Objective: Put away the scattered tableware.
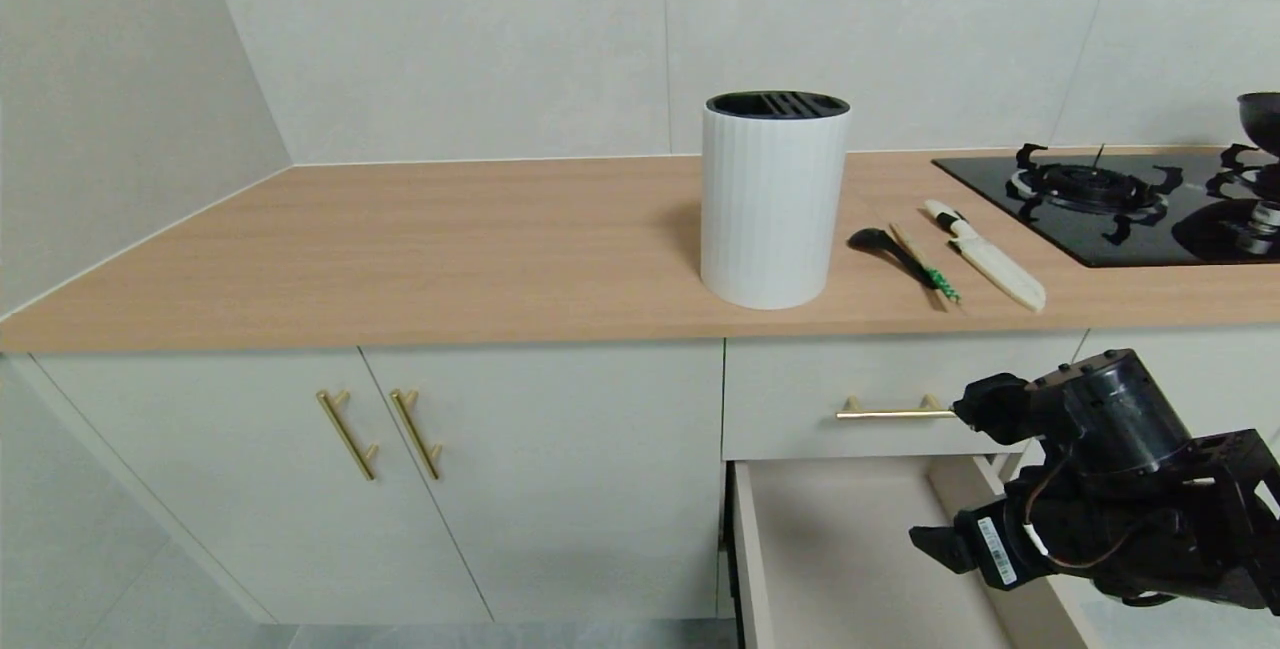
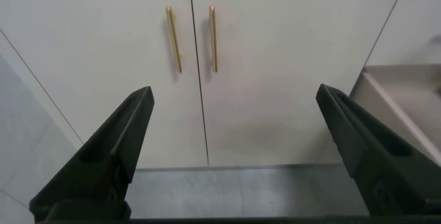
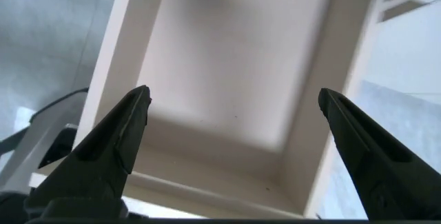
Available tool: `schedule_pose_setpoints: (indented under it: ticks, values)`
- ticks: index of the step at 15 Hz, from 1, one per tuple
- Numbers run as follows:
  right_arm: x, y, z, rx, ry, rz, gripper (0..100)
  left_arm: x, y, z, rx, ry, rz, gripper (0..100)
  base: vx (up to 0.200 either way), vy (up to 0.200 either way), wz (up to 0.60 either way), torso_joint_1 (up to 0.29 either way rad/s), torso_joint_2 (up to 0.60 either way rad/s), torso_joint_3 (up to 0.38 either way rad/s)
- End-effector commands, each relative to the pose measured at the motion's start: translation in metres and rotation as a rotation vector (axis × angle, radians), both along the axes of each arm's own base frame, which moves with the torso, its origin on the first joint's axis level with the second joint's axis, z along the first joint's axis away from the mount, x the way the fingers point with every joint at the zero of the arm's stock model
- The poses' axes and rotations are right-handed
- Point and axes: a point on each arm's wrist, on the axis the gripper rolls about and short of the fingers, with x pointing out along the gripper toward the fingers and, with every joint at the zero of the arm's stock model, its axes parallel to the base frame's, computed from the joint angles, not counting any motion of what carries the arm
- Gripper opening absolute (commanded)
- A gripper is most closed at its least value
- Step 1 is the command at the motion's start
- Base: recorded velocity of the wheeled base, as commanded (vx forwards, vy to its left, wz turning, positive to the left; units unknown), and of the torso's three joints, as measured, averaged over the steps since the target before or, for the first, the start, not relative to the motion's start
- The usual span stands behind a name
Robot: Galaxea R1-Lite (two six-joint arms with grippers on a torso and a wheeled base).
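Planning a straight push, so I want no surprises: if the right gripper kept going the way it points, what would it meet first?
Probably the bare floor of the open drawer: the right gripper aims down into it, fingers open, with nothing seen between. Depth is unclear.

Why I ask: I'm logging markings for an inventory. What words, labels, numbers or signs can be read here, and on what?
Sticker on the right gripper: a barcode and print, too small to read.
Holder, knife, ladle, hob: no text seen on any of them.
No text anywhere can be read.
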Motion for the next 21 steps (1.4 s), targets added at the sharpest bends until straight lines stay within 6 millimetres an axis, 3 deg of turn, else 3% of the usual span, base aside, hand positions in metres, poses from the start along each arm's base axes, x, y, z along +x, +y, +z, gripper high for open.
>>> schedule_pose_setpoints:
  ticks: [1,8,10,13,15,21]
  values:
    - [0.000,0.000,0.000,-0.001,0.001,0.001,100,0.000,0.000,0.000,0.000,0.002,0.000,100,0.000,0.000,0.00,0.188,-0.49,-0.290]
    - [0.004,-0.002,0.003,-0.031,-0.035,-0.044,100,0.000,0.000,0.000,0.000,0.000,0.000,100,0.000,0.000,0.00,0.107,-0.27,-0.153]
    - [0.017,-0.002,0.024,0.001,-0.124,-0.082,100,0.000,0.000,0.000,0.000,0.000,0.000,100,0.000,0.000,0.00,0.000,0.00,0.000]
    - [0.064,-0.009,0.075,0.041,-0.302,-0.136,100,0.000,0.000,0.000,0.000,0.002,0.000,100,0.000,0.000,0.00,0.000,0.00,0.000]
    - [0.078,-0.010,0.091,0.067,-0.361,-0.166,100,0.000,0.000,0.000,0.000,0.002,0.000,100,0.000,0.000,0.00,0.000,0.00,0.000]
    - [0.101,-0.016,0.077,0.116,-0.369,-0.245,100,0.000,0.000,0.000,0.000,0.002,0.000,100,0.000,0.000,0.00,0.000,0.00,0.000]
